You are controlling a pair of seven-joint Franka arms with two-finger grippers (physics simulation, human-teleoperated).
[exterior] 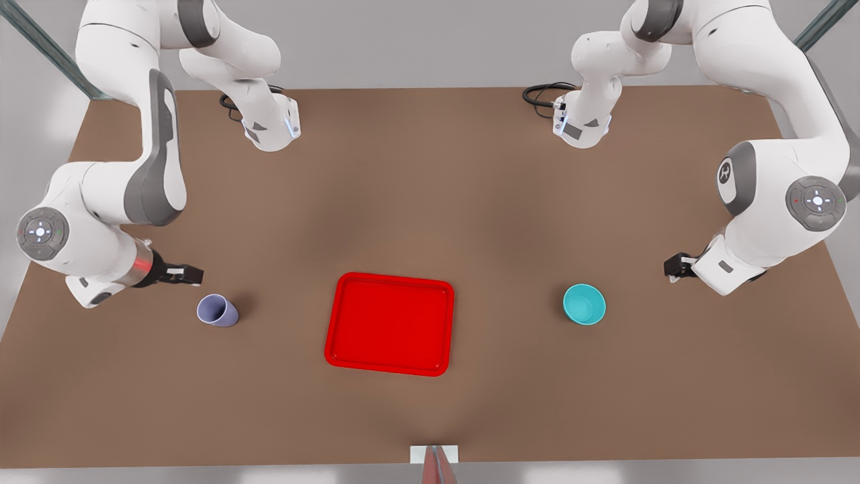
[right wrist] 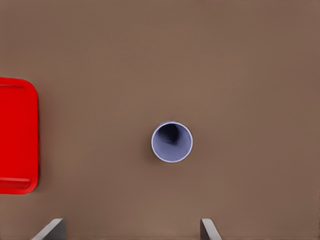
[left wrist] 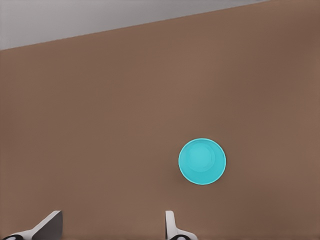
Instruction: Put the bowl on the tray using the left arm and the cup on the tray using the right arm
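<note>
Turquoise bowl [exterior: 584,304] lower right by left gripper [exterior: 674,267], lavender cup [exterior: 217,310] lower left by right gripper [exterior: 191,274]; both spread wide, empty; red tray [exterior: 390,323] centred

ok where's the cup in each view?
Front view: cup stands on the table, toward the picture's left, apart from the tray.
Left wrist view: not there; the bowl is.
Right wrist view: cup near the middle, seen from above.
Shared landmark for front and right wrist views: the red tray.

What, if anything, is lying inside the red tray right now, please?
Nothing: the tray shows only its bare red floor. The cup and the bowl stand on the table on either side of it. Whatever is beneath it is hidden.
</note>
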